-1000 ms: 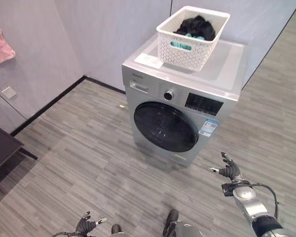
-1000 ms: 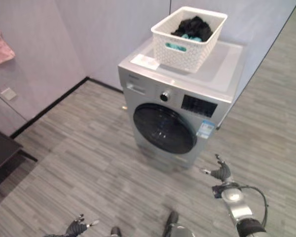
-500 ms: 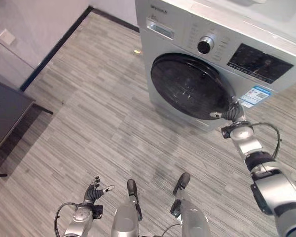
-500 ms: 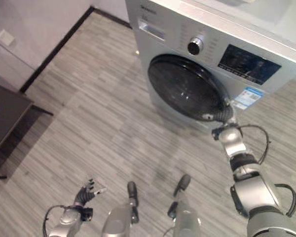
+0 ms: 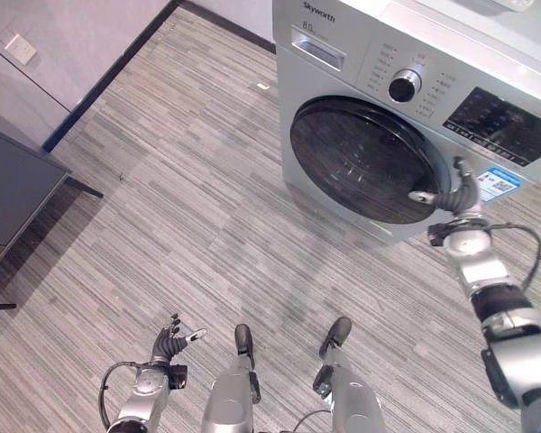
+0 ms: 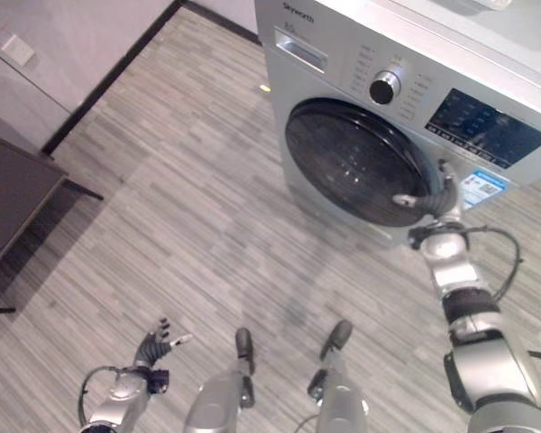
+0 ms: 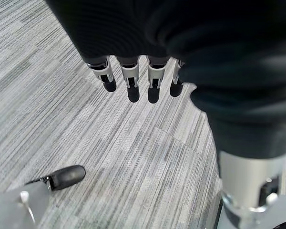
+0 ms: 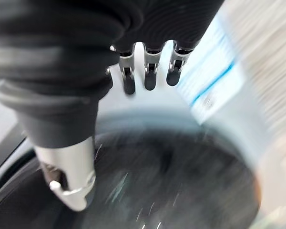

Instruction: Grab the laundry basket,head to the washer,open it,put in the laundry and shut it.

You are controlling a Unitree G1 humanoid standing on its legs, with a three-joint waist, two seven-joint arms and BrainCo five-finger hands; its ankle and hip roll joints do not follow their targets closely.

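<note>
Grey plank floor fills the left and centre of the frame, with a dark table at the left edge. Low at lower left, the left hand hangs with fingers loosely spread, holding nothing. At upper right stands the washer, its round door closed. The right hand, fingers spread wide, is at the door's right rim.

dark table | wall outlet plate | wood-look floor
</note>
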